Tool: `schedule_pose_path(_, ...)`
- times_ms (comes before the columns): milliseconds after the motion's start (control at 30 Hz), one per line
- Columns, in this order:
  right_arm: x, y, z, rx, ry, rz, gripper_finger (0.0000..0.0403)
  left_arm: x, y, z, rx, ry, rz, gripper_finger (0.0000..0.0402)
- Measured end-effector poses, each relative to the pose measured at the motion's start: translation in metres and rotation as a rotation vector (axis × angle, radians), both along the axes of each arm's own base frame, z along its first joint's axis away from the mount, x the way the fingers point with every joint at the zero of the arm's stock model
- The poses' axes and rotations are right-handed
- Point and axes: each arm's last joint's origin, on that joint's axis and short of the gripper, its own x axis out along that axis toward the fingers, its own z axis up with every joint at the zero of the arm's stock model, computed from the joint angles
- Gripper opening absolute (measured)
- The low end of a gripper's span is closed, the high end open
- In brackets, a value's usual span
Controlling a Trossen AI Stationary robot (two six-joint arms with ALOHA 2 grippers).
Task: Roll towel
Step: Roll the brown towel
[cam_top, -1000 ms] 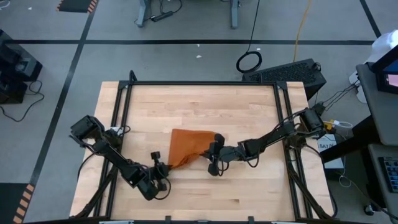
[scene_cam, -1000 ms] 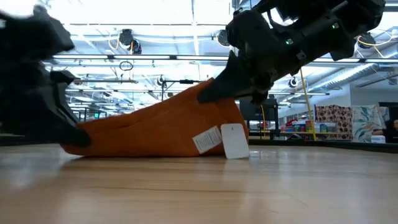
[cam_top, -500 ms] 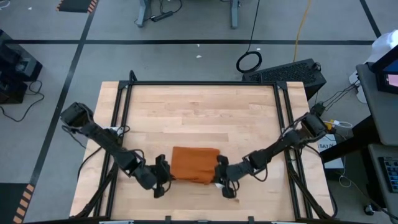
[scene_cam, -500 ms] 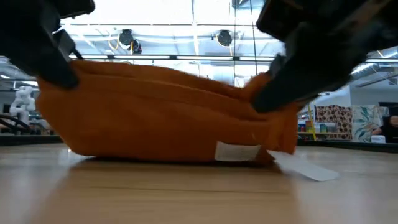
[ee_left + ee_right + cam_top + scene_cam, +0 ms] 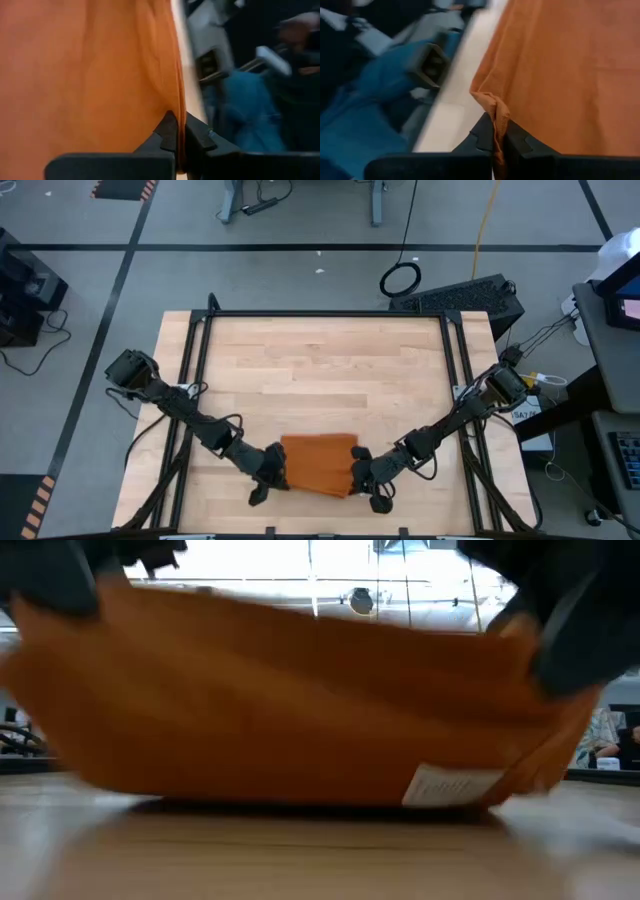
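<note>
Item: towel [image 5: 316, 463], one, burnt orange, with two white tags [image 5: 452, 785] at its lower edge. It lies folded near the front edge of the wooden surface [image 5: 320, 370], midway left to right.

Handling: judged soft, light and limp. It will sag and crease, so it is best taken at edges or corners.

Left gripper [image 5: 176, 134]: one, clamped on the towel's left edge. Right gripper [image 5: 499, 131]: one, clamped on a bunched fold at the right edge.
</note>
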Motion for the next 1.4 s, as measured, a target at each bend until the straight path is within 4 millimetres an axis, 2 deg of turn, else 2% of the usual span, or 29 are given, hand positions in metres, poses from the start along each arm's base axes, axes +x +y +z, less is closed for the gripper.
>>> schedule_pose_path(133,-0.001,0.002,0.0,-0.008,0.002,0.028,0.0,0.001,0.0,0.001,0.009,-0.019,0.013,0.001)
schedule_pose_path(267,-0.004,-0.003,-0.006,-0.028,0.069,-0.018,0.0,0.006,0.01,-0.018,0.087,0.061,0.049,0.0011)
schedule_pose_path(500,-0.002,-0.023,-0.017,0.05,0.16,-0.079,0.0,0.013,0.013,-0.045,0.077,0.161,0.035,0.0011)
schedule_pose_path(633,0.0,-0.021,-0.012,0.188,0.191,-0.058,0.0,0.011,0.008,-0.041,0.02,0.166,0.034,0.0011)
schedule_pose_path(800,0.005,-0.015,0.0,0.364,0.153,-0.061,0.0,0.0,-0.003,-0.02,0.006,0.109,-0.013,0.0011)
schedule_pose_path(967,0.011,-0.026,-0.001,0.339,0.113,-0.211,0.0,-0.018,0.013,-0.008,0.196,0.174,0.123,0.0011)
schedule_pose_path(1067,0.014,-0.032,-0.002,0.316,0.092,-0.325,0.0,-0.026,0.017,0.0,0.228,0.187,0.166,0.0011)
schedule_pose_path(1167,0.013,-0.032,-0.003,0.31,0.075,-0.428,0.0,-0.031,0.012,0.003,0.201,0.188,0.17,0.0011)
schedule_pose_path(1400,0.003,-0.016,-0.006,0.358,0.141,-0.479,0.0,-0.037,-0.007,-0.005,0.155,0.186,0.214,0.0011)
